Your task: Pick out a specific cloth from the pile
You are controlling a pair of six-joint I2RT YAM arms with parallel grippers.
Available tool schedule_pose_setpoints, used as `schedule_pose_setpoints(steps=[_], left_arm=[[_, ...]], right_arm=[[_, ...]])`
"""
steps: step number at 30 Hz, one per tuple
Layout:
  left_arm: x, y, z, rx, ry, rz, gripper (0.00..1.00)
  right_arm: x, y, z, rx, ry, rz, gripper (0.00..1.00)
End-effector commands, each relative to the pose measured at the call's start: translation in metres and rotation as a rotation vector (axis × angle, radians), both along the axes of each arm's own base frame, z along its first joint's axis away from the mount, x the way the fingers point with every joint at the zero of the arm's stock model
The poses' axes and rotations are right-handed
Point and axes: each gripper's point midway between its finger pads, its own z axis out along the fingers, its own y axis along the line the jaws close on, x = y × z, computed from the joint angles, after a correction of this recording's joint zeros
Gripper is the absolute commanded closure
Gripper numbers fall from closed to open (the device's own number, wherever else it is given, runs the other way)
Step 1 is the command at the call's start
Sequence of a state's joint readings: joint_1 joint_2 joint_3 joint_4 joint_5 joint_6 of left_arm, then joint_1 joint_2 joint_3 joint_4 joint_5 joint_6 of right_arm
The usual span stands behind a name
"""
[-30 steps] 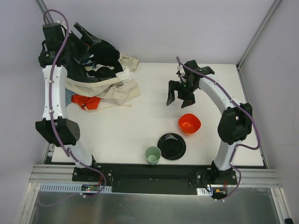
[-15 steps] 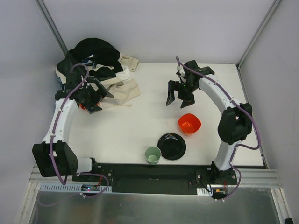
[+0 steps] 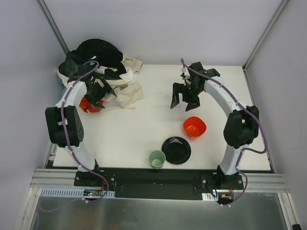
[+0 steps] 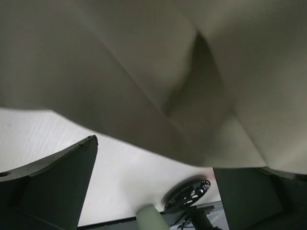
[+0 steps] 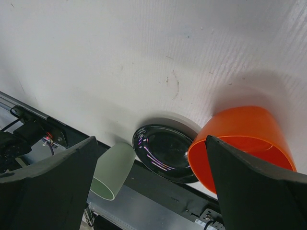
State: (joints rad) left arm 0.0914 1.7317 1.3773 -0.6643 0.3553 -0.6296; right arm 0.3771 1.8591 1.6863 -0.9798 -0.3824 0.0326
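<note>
**A:** Left gripper [image 3: 100,92] state?

**B:** Released. The wrist view shows both fingers [image 4: 57,187] spread wide with nothing between them. Beige fabric [image 4: 144,72] fills the upper frame. In the top view it sits over the pile [image 3: 103,72], upper left.

**A:** Target?

**B:** The cloth [image 3: 89,104] lies on the worktop [image 3: 144,124] at the pile's lower-left edge. It's just below-left of the gripper, partly tucked under the beige, and not gripped.

**A:** How to take it?

**B:** I read this as the reach step. The wrist cam shows no red, so the aim looks off. Re-aim toward the lower left first. Come down on the exposed red patch, not the beige flap beside it. Pinch a fold of red only, then lift slowly so the beige slides off rather than dragging along.

**A:** Right gripper [image 3: 183,102]?

**B:** Also spread and holding nothing, hanging above bare worktop right of centre, well apart from the pile. Bowl [image 3: 194,127], plate [image 3: 176,150] and cup [image 3: 157,159] sit below it in the frame.

**A:** Versus half a second ago?

**B:** The left gripper was lower then, right over the red. It has since shifted up and right onto the beige and black, and its elbow has moved up the left edge. More red is showing. Right arm, bowl, plate and cup are unchanged.
</note>
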Motion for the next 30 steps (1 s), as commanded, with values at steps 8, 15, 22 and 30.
schedule_pose_setpoints(steps=[8, 15, 22, 30], left_arm=[[0.044, 0.027, -0.043, 0.141, 0.069, -0.008, 0.02], [0.059, 0.031, -0.066, 0.171, 0.110, 0.015, 0.23], [0.084, 0.024, -0.074, 0.163, 0.098, 0.017, 0.63], [0.108, 0.026, -0.043, 0.170, 0.005, -0.004, 1.00]], right_arm=[[0.000, -0.004, 0.015, 0.007, -0.042, 0.004, 0.04], [0.000, -0.005, 0.017, 0.008, -0.042, -0.002, 0.04], [-0.001, -0.008, 0.020, 0.000, -0.048, -0.002, 0.04], [0.001, -0.006, 0.024, 0.002, -0.056, 0.002, 0.04]])
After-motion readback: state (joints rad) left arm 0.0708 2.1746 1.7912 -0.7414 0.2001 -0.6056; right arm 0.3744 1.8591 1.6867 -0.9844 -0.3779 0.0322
